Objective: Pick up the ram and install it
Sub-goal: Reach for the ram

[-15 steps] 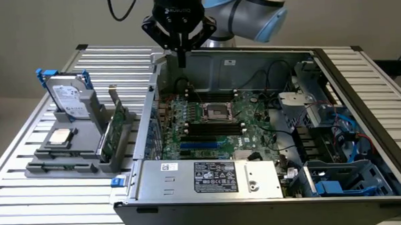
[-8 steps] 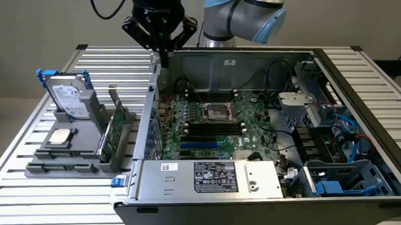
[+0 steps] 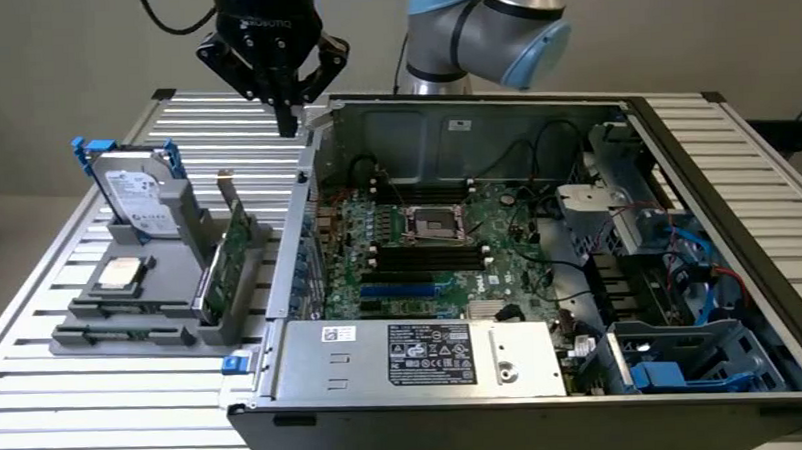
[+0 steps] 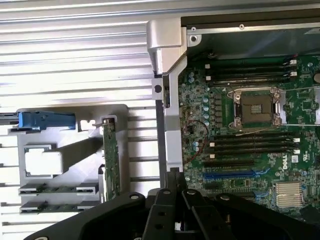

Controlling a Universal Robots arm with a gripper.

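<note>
Gripper [image 3: 288,121] hangs in the upper part of the exterior view, a little to the exterior view's left of centre. Its black body is upright and its fingers point straight down, pressed together with nothing between them. The fingertips sit in the air just above the back corner of the computer case [image 3: 298,239], touching nothing. In the wrist view the gripper [image 4: 173,186] looks down on that same case edge.

At the exterior view's left, a grey holder [image 3: 174,218] stands on the slatted metal counter [image 3: 47,407]. A hard drive [image 3: 139,202] with blue rails stands upright at its back. A processor [image 3: 120,277] lies flat before it. The ram [image 4: 59,189] lies in the low front slots of the holder as two thin green sticks, one beside the other, well apart from the gripper. A taller green card [image 3: 237,241] stands on edge at the holder's side nearest the case.

Further to the exterior view's right, the open case shows the green motherboard [image 3: 443,274] with its long black slots. Behind it, in the upper middle, the grey and blue arm [image 3: 501,26] bends over toward the gripper.
</note>
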